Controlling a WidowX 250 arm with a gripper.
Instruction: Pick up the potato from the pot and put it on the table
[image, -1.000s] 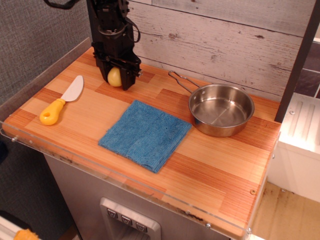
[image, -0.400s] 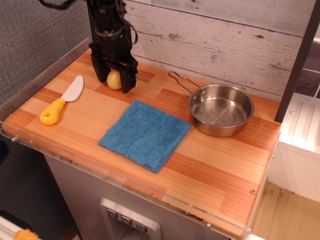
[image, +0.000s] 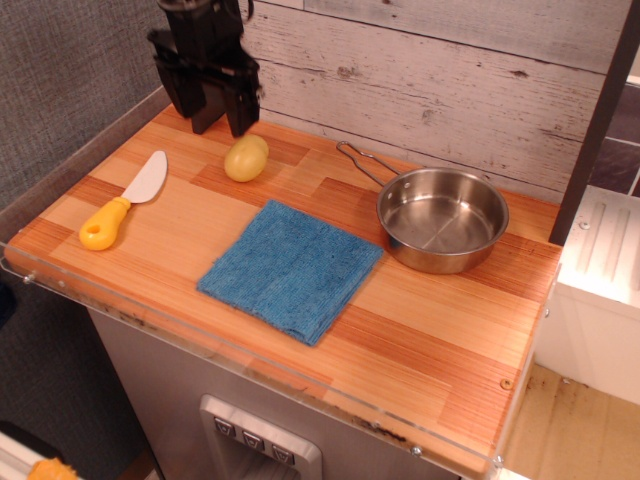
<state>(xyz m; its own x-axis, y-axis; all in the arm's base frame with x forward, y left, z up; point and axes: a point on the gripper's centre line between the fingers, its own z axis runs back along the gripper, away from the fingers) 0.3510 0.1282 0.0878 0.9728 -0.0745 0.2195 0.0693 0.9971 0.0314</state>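
Observation:
The pale-yellow potato lies on the wooden table at the back left, free of the gripper. My black gripper hangs above and slightly left of the potato, its fingers spread open and empty. The shiny steel pot stands at the back right with its wire handle pointing left; it holds nothing.
A blue cloth lies in the middle of the table. A white knife with a yellow handle lies at the left. A whitewashed plank wall runs behind. A clear plastic strip edges the front.
The gripper opened and let go of the potato, then rose up and to the left. The potato now rests on the table by itself.

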